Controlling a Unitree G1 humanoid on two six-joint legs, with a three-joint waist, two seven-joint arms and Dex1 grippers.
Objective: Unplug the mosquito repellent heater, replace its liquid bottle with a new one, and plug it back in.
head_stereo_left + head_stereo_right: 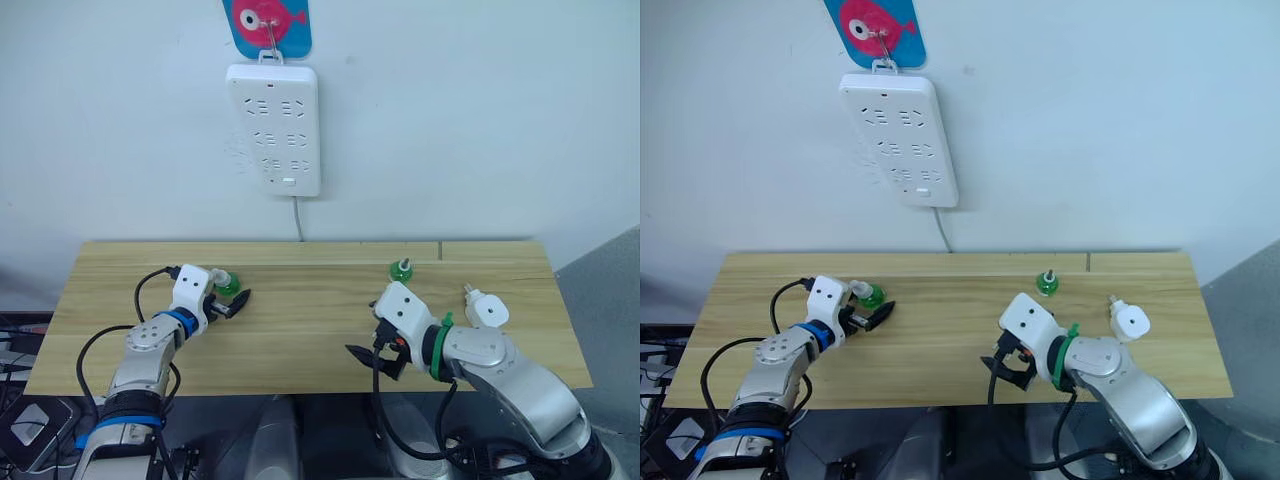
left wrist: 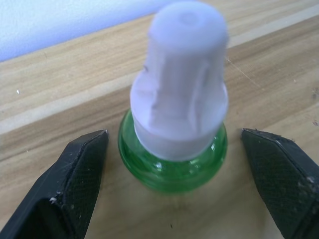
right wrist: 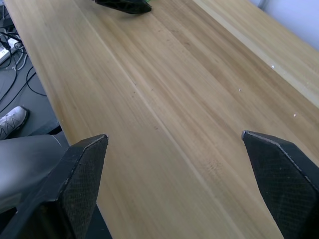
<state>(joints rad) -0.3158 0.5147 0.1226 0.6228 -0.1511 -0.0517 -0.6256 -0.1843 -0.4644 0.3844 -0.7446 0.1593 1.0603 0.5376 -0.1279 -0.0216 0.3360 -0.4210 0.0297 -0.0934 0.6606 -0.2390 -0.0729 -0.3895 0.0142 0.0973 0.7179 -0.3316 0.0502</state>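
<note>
The mosquito repellent heater (image 1: 488,311) lay on the wooden table (image 1: 300,330), just beyond the right arm's elbow and well behind the right gripper (image 1: 372,360), nearer the table's right end. It was white and rounded, with a short neck pointing toward the wall. Nothing held it.

A green bottle (image 1: 402,269) without a cap stood farther back toward the wall, ahead of the right gripper and apart from the heater. The right gripper hung over the front part of the table with its fingers (image 3: 79,184) spread wide and bare wood between them.

Across the table, the left gripper (image 1: 232,302) sat with its two black fingers (image 2: 75,184) wide apart on either side of a second green bottle with a white cap (image 2: 177,99). That bottle stood upright between the fingers, a gap showing on each side, so neither finger touched it.

On the wall behind, well beyond both grippers, hung the white power strip (image 1: 273,128), its cord (image 1: 297,220) running down behind the table.
</note>
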